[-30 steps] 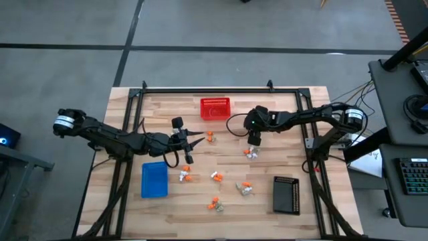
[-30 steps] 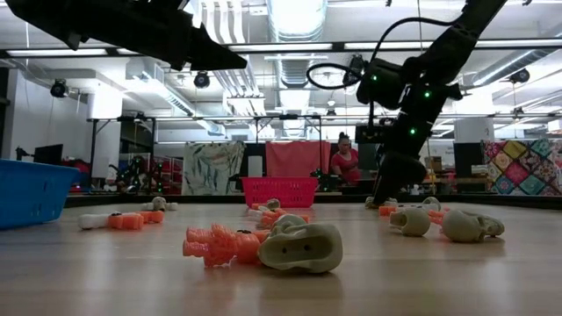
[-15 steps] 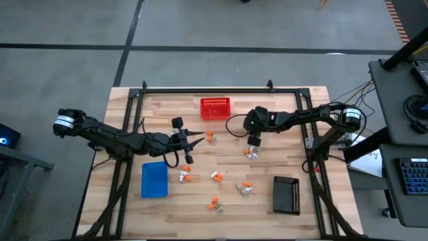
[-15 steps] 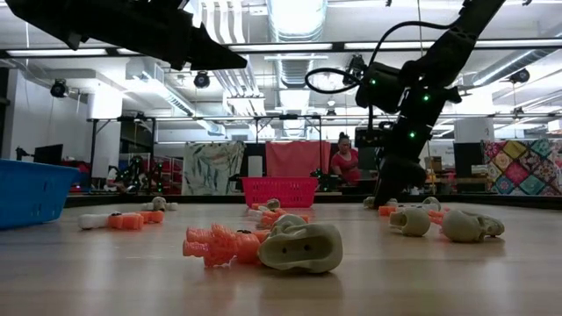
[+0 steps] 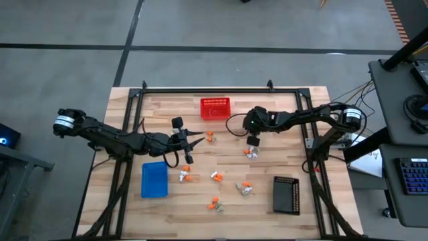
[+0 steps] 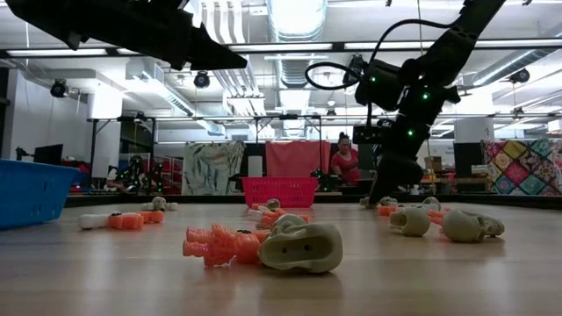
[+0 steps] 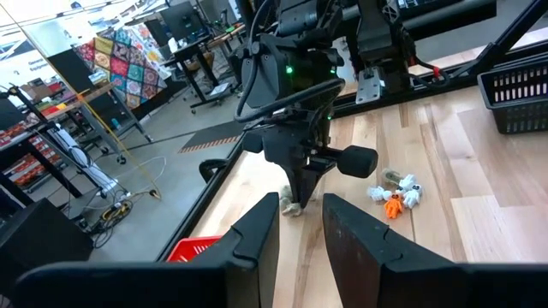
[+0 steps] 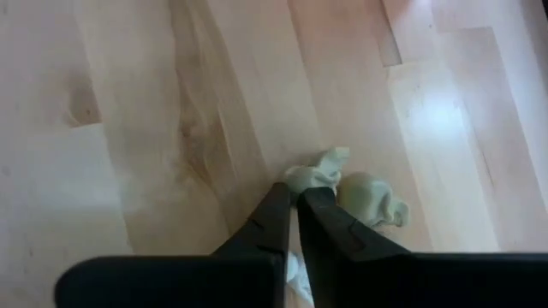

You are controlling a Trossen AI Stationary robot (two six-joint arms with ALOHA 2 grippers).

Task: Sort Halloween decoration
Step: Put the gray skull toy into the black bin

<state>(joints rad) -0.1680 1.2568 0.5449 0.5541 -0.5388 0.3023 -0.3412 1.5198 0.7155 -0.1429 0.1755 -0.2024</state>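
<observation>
Pale trinket (image 8: 330, 175) sat at the right gripper (image 8: 295, 201), fingers together, seemingly pinched for sorting; left gripper (image 5: 189, 148) waited, slightly apart.

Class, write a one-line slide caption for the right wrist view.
Right gripper jaws shut on a pale trinket above the wooden table.

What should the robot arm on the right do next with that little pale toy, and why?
Probably lift a little. The right end effector is shut, its tips pinching the edge of a pale grey-beige trinket that lies on the wooden table. A short rise would show whether the grip holds before it carries the piece to a container. The left end effector waits above the table.
</observation>
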